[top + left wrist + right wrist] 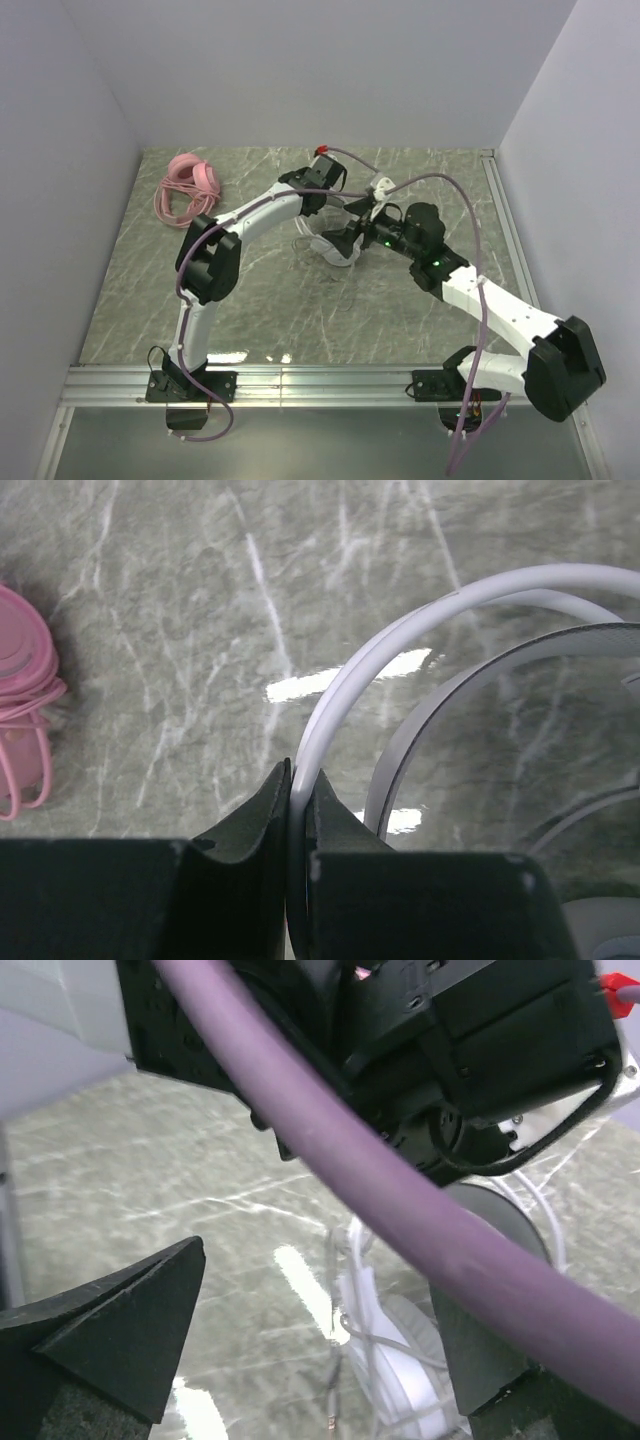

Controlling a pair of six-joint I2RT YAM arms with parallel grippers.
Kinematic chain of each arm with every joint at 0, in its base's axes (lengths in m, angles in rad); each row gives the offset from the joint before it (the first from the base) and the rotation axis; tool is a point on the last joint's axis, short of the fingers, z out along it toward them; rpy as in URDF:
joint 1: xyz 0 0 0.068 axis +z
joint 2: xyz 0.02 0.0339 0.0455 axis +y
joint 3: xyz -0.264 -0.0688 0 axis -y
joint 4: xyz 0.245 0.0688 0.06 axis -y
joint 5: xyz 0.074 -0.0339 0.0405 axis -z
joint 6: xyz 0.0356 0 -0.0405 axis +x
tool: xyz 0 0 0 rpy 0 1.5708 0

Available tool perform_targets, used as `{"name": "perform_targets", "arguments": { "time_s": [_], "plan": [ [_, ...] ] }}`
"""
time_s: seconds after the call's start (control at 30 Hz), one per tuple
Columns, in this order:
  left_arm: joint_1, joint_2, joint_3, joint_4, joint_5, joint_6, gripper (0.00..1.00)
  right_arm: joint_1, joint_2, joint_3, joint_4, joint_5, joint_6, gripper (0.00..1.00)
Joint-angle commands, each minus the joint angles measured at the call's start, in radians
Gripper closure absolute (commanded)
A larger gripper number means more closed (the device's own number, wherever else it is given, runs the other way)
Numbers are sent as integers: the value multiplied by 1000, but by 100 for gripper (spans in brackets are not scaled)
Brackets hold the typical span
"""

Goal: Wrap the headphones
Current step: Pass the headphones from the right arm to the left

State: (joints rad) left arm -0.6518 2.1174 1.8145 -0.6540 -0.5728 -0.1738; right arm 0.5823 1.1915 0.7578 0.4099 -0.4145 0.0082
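Grey-green marble bench (pixel 300 320), white walls on three sides, one metal rail (pixel 330 385) along the 6 o'clock edge.

Two arms. The left arm (pixel 215 255) rose from 7 o'clock and bent in toward centre. The right arm (pixel 500 310) came in from 5 o'clock, also aimed at centre. Two purple hoses, one per arm. In the right wrist view one purple hose (pixel 400 1220) cut diagonally across the frame, and with the left arm's black wrist housing it blocked most of the headset behind.

Two headphones. The pink headphones (pixel 188 185) lay at 10 o'clock on the bench with their pink cable looped loosely around them, well apart from both arms. The white headphones (pixel 335 245) sat near bench centre, between the two wrists.

Two grippers. The left gripper (pixel 298 780) was clenched on the white headband (pixel 400 640), jaws pinching the thin white band edge-on. A second grey-edged inner band (pixel 440 700) curved just beside it toward 3 o'clock. The right gripper (pixel 310 1330) was released, jaws spread wide, grasping nothing, with a white ear cup (pixel 400 1380) in front of it.

The white set looked glossy white, with grey pads. One thin cable (pixel 335 1400) trailed off the cup onto the bench, loose and unwrapped. Whether it touched the right gripper, cannot tell.
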Motion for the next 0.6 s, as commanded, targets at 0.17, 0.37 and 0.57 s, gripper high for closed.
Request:
{"name": "perform_targets", "arguments": {
  "time_s": [0.17,0.37,0.57],
  "plan": [
    [34,-53,-9,28,117,-180,100,-285,-179,-49,1,-101,309,11],
    [47,-50,23,-15,56,-285,100,-299,-323,-129,-183,23,346,21],
    [75,-63,19,-25,64,-383,100,-318,-478,-215,-273,59,401,34]
  ]
}}
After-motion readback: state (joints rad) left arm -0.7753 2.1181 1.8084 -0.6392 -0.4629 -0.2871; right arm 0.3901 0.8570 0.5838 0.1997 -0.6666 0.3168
